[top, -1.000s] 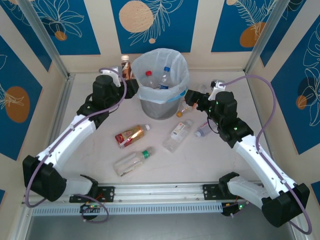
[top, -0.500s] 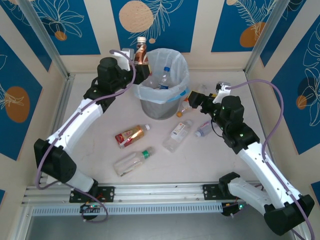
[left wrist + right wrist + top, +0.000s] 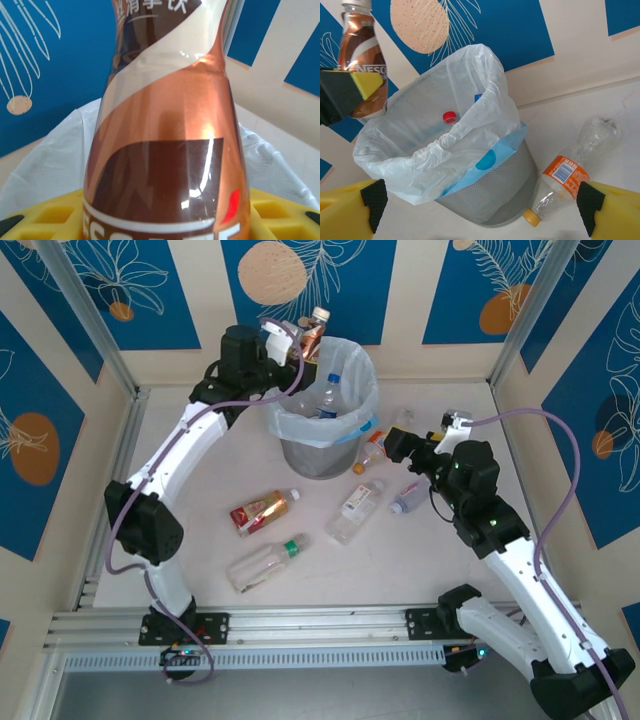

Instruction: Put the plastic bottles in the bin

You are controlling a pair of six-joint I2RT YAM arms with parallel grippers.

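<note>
**My left pincer held a brown bottle up by the bin's far rim**

The bin, grey mesh lined with a white bag, stood at the far middle of the table, with bottles already inside it, one red-capped and one blue-capped. My left pincer was clamped tight on the brown-labelled bottle, which stood upright with its pale cap on top, higher than the bag's edge at the far-left rim. My right pincer gaped at full width with nothing in it, just right of the bin. An orange-labelled bottle lay before it, orange cap near the bin's foot. Nearer my bases, four more bottles lay on the table: a green-capped one, a white-labelled one, a red-labelled one and a small one.
</note>
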